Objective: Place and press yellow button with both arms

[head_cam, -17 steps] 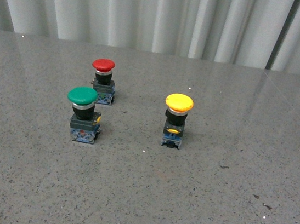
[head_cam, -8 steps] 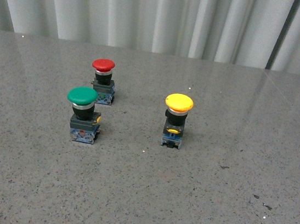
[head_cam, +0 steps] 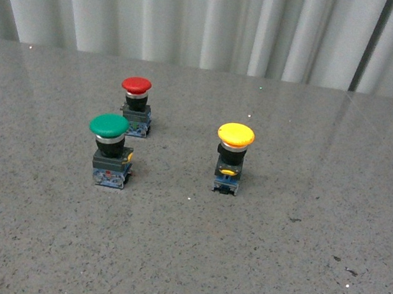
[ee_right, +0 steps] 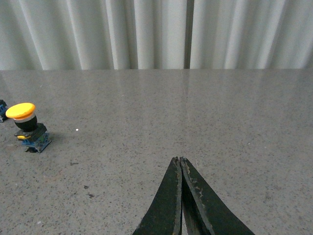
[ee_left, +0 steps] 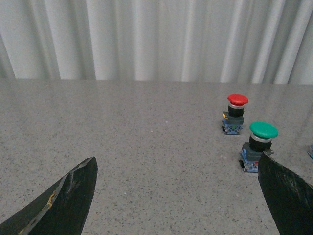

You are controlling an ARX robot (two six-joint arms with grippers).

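While neither arm has reached it, yellow button (head_cam: 232, 155) stands upright mid-tabletop (head_cam: 274, 273), untouched. Left end effector (ee_left: 178, 196) spread; right end effector (ee_right: 181, 169) pressed together, likely for pressing.

A grey speckled surface (head_cam: 253, 270) holds two upright push-buttons on the left. The green-capped button (head_cam: 110, 149) stands nearer; the red-capped button (head_cam: 136, 105) stands just behind it, slightly right, apart from it. A pale pleated curtain (head_cam: 199, 17) hangs along the far edge.
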